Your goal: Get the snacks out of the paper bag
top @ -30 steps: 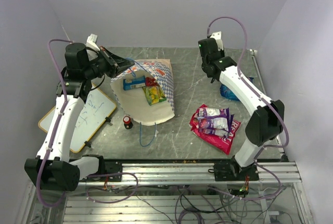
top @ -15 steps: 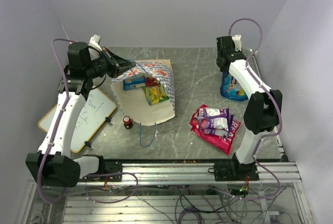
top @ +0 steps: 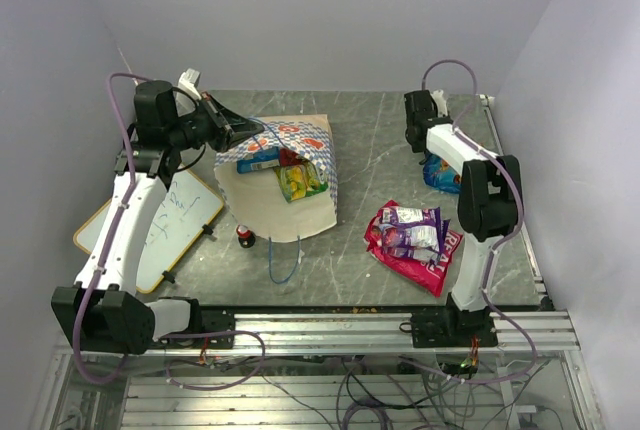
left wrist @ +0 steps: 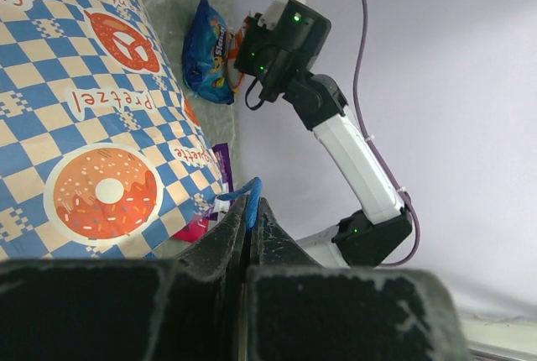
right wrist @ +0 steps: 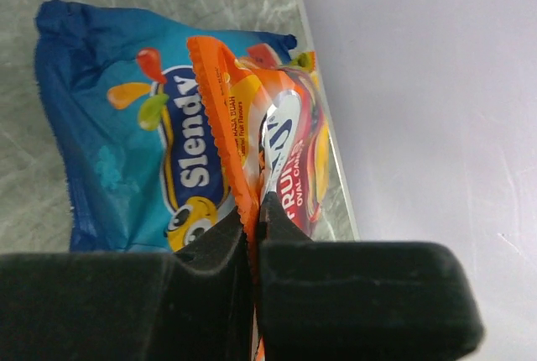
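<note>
The paper bag lies open on the table, and it fills the left of the left wrist view. My left gripper is shut on its blue cord handle at the back rim. A blue packet and a green packet lie inside. My right gripper is shut on the edge of an orange snack packet, held just over a blue snack packet at the table's right edge. A purple-white packet lies on a pink one.
A small red-capped bottle stands at the bag's front left. A whiteboard lies at the left. The bag's second blue handle trails toward the front. The table's metal rim and the wall are right next to the right gripper.
My right arm swung from the back middle to the right edge, over the blue packet, then came down. My left gripper holds the handle as before.
</note>
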